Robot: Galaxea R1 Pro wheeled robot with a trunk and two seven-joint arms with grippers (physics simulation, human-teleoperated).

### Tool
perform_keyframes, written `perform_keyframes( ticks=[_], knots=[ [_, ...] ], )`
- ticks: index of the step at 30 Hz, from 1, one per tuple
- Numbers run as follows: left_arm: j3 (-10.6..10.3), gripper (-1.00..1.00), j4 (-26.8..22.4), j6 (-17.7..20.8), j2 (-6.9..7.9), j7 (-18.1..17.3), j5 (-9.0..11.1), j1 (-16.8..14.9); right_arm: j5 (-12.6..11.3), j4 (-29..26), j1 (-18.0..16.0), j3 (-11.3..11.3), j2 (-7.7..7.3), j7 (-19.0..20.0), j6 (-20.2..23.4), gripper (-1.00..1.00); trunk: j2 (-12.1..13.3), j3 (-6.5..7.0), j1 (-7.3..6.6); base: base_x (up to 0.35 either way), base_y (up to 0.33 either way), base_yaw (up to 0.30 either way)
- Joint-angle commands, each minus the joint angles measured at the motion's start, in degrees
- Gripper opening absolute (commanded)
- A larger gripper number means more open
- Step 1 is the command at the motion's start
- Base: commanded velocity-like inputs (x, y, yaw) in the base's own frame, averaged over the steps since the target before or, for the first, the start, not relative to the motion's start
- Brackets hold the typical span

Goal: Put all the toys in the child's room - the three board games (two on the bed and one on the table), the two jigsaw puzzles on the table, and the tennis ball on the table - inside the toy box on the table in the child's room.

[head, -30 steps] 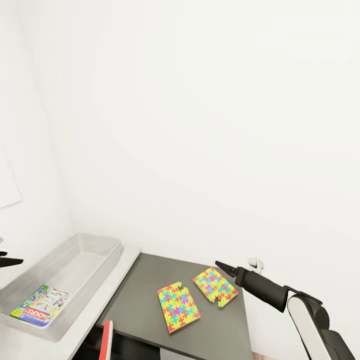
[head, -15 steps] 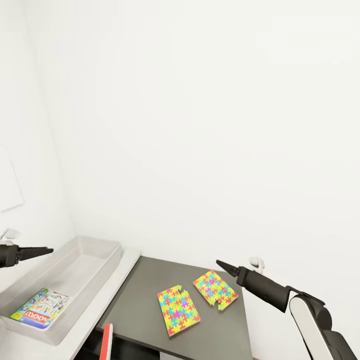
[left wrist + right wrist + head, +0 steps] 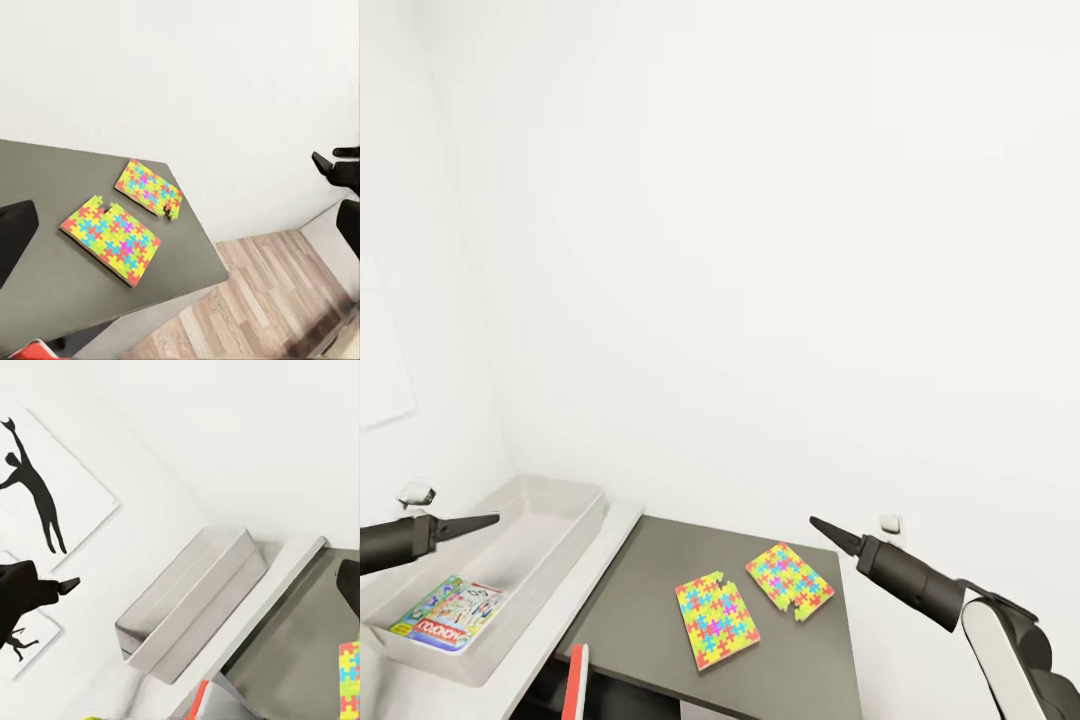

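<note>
The pale grey toy box (image 3: 550,520) stands on the white table (image 3: 610,535) at the left, and one board game (image 3: 452,612) lies flat inside it. Two jigsaw puzzles (image 3: 716,620) (image 3: 790,580) lie side by side on the lower dark grey top (image 3: 640,590). My left gripper (image 3: 485,520) hovers over the toy box, above the game. My right gripper (image 3: 825,528) hangs off to the right of the right puzzle, beyond the dark top's edge. In the left wrist view the puzzles (image 3: 111,240) (image 3: 148,189) lie between widely spread fingers (image 3: 15,236). The right wrist view has the toy box (image 3: 195,600) and spread fingers (image 3: 349,581). Both grippers are open and hold nothing.
White walls close in behind and to the left of the table. Black silhouette pictures (image 3: 34,491) hang on the left wall. A red-edged flat thing (image 3: 574,685) stands below the table's front edge. Wood-plank floor (image 3: 277,292) lies beyond the dark top's right end.
My left arm has swung in from the left edge to over the toy box. My right gripper has drifted slightly right. The puzzles and the game have not moved.
</note>
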Motion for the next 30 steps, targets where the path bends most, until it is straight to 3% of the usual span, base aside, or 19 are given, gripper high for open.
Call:
perform_keyframes(
  ticks=[1,9,30],
  knots=[
    [0.02,1.00,0.22,0.59,-0.07,-0.24,0.46,0.35,-0.10,0.01,-0.01,-0.23,-0.01,0.58,-0.07,1.00,-0.02,0.09,0.01,-0.012,0.000,0.000],
    [0.11,1.00,0.84,0.50,-0.27,-0.24,2.75,3.97,-0.35,0.03,0.02,-0.85,-0.02,2.85,-1.93,1.00,-0.02,0.59,0.01,-0.004,0.000,0.000],
    [1.13,1.00,0.55,-0.05,-0.54,-0.24,2.87,4.64,-0.70,0.03,0.02,-1.74,0.44,2.99,-2.10,1.00,-0.02,0.74,0.01,0.000,0.000,-0.011]
  ],
)
